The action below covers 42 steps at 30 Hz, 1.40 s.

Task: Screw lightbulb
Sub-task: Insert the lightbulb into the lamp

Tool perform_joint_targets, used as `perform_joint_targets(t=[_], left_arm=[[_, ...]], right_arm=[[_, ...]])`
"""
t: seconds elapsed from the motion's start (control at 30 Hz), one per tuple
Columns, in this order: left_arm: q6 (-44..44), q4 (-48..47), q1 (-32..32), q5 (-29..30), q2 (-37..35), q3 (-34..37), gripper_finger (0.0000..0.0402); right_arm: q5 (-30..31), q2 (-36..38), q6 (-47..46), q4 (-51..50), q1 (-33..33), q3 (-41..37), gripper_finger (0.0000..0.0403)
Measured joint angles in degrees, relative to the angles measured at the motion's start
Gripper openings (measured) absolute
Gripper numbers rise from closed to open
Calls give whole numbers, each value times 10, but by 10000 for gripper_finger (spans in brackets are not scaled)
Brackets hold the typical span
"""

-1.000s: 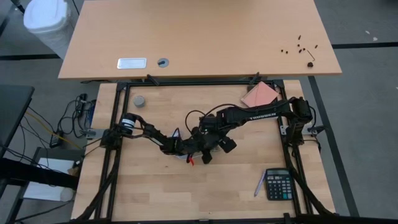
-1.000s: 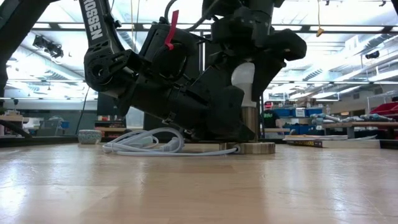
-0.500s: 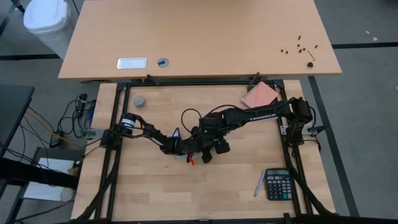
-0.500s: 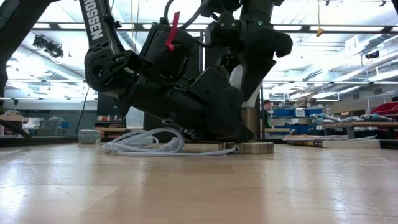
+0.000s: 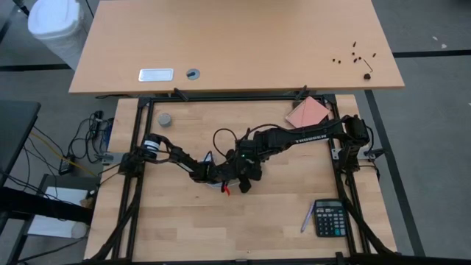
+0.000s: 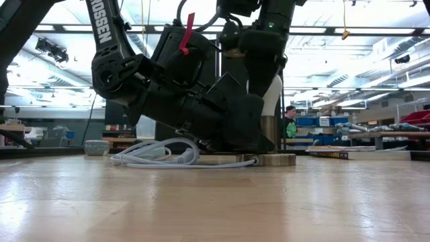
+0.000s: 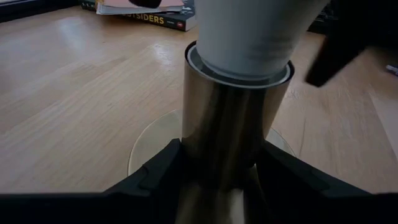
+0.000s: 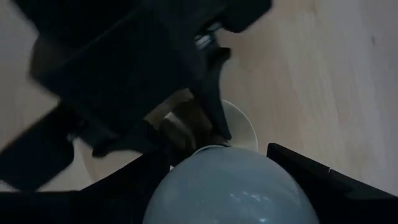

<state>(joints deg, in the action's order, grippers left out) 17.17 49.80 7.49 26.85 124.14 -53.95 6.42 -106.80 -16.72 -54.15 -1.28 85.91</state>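
Observation:
The white lightbulb (image 6: pixel 273 94) stands upright in a silvery socket tube (image 7: pixel 230 124) on a flat round base disc (image 6: pixel 277 160) at the table's middle; a white cable (image 6: pixel 158 153) runs off the base. My left gripper (image 5: pixel 232 177) is shut on the socket tube, low over the table. My right gripper (image 5: pixel 247 162) is above it, shut on the bulb (image 8: pixel 233 186). The bulb's screw base is hidden inside the tube. My left gripper pinches the socket's metal tube (image 7: pixel 205 149) between its two fingers (image 7: pixel 158 173), low on the tube just above the base disc. The fingers come in nearly level from the table's left. The socket stands upright, its disc on the table. My right gripper holds the bulb's rounded glass top (image 8: pixel 205 171) between its two fingers (image 8: pixel 314 180), one on either side. The fingers come from above, pointing down. The bulb stands upright with its lower end in the socket tube.
A calculator (image 5: pixel 329 218) and a pen (image 5: pixel 305 218) lie near the front right. A pink pad (image 5: pixel 307 112) lies at the far right, a grey puck (image 5: pixel 164 119) at the far left. Books (image 7: pixel 149 12) lie beyond the socket.
My right gripper has turned about its upright axis while staying over the socket: its body has swung round from the right side toward the middle. The bulb stays upright in the socket. My left gripper and the socket have kept still.

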Motion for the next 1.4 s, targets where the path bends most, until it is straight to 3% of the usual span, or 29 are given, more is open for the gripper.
perform_joint_targets(t=[0.27, 0.47, 0.67, 1.0, 1.4], left_arm=[[2, 0, 0, -2, 0, 0, 193], [2, 0, 0, -3, 0, 0, 193], [-1, 0, 0, -2, 0, 0, 193], [-2, 0, 0, -2, 0, 0, 193], [-2, 0, 0, -2, 0, 0, 193]], right_arm=[[4, 0, -148, -1, 8, 0, 270], [2, 0, -150, 0, 10, 0, 270], [1, 0, -42, 7, 10, 0, 297], [-31, 0, 179, 5, 10, 0, 391], [-35, 0, 411, -34, 5, 41, 398]])
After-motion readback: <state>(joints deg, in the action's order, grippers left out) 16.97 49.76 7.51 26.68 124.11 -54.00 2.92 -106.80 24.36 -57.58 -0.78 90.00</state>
